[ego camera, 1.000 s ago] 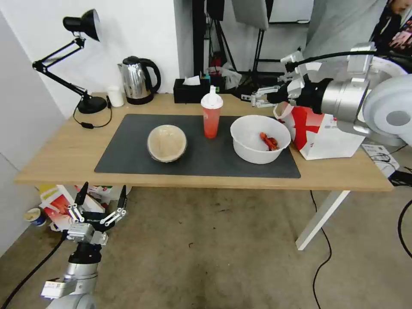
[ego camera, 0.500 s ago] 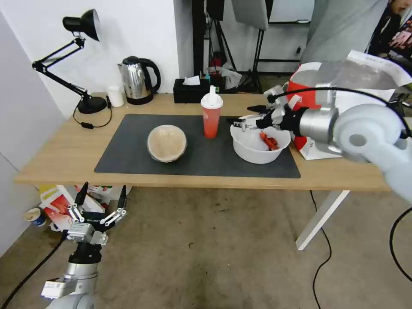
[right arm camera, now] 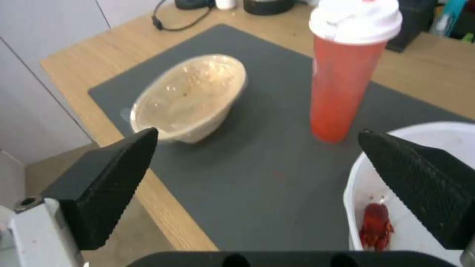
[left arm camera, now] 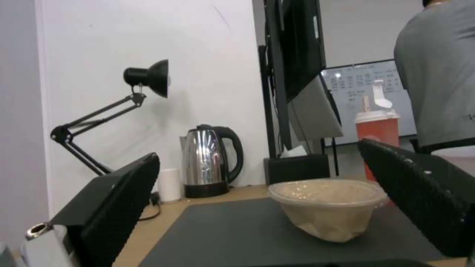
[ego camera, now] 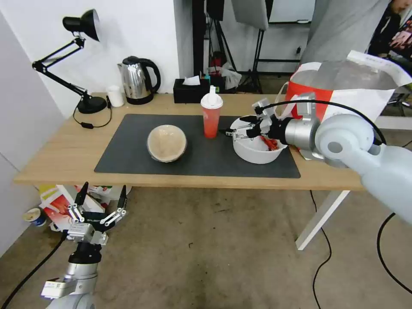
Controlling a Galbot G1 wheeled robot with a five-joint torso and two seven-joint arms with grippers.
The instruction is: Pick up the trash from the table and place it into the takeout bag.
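Over the last second I've brought the right claw [ego camera: 238, 127] down from beside the takeout bag [ego camera: 343, 92] and across toward the middle of the worktop [ego camera: 64, 159]. It now hangs over the near-left rim of the white bowl [ego camera: 256, 150], pointing at the red drink cup [ego camera: 211, 112]. The bag is now in plain sight behind my arm, standing open at the right end of the worktop. By my reading this is the approach to a first pick; all 3 pieces of trash still sit on the dark mat [ego camera: 128, 150], none of them bagged.

The right claw is spread wide and empty: from its wrist camera the 2 black fingers [right arm camera: 104, 181] frame the cup, the beige lidded bowl [right arm camera: 190, 97] and the white bowl's rim, touching none.

The left claw [ego camera: 99, 205] waits in front of the worktop's front edge, fingers [left arm camera: 114, 207] apart, holding nothing.
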